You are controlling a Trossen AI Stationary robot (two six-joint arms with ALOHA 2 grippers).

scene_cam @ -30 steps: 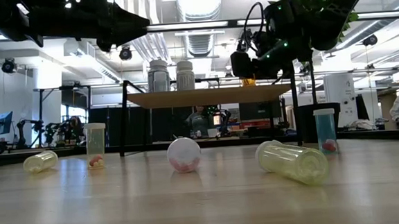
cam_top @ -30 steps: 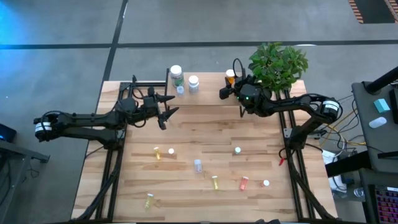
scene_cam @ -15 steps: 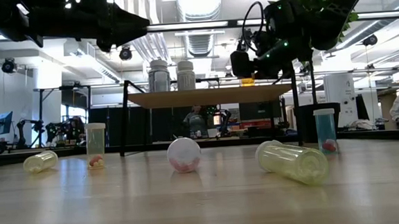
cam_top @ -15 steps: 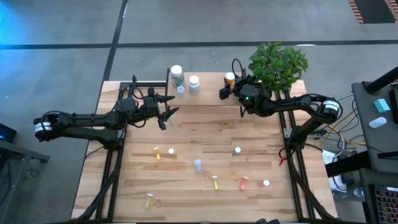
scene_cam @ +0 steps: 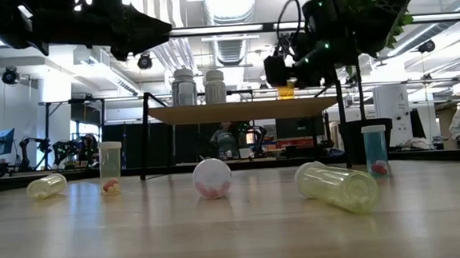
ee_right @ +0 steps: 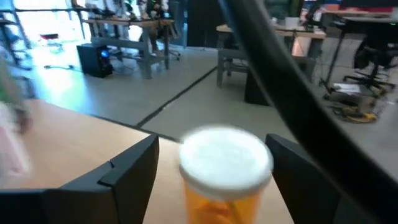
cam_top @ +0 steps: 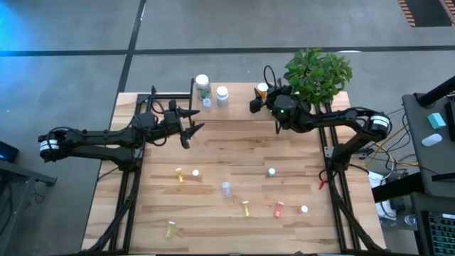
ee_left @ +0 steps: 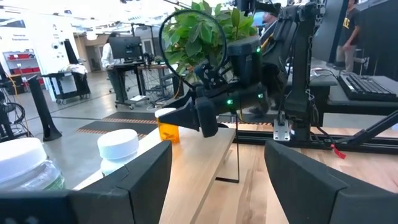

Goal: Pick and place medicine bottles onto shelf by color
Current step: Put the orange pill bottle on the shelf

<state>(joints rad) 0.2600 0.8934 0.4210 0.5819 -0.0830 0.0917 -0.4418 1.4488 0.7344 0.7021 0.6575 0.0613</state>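
Note:
An orange medicine bottle with a white cap (ee_right: pixel 225 165) stands upright on the right end of the shelf (scene_cam: pixel 237 110), also seen from above (cam_top: pixel 263 88). My right gripper (ee_right: pixel 211 142) is open around it from its near right side, one finger on either side of the cap and apart from it (cam_top: pixel 254 104). Two white-capped bottles (cam_top: pixel 202 84) (cam_top: pixel 221 94) stand on the shelf's left part. My left gripper (cam_top: pixel 192 121) is open and empty in the air near the shelf's left end (ee_left: pixel 217 180).
Several small bottles lie or stand on the tabletop: yellow ones (cam_top: pixel 179 175) (cam_top: pixel 245 208) (cam_top: pixel 170 229), an orange one (cam_top: pixel 279 209), a clear one (cam_top: pixel 226 188) and white-capped ones (cam_top: pixel 271 171) (cam_top: pixel 304 209). A potted plant (cam_top: pixel 317 71) stands at the far right corner.
My right gripper has risen a little above the shelf and moved slightly to the left. The orange bottle has stayed standing on the shelf.

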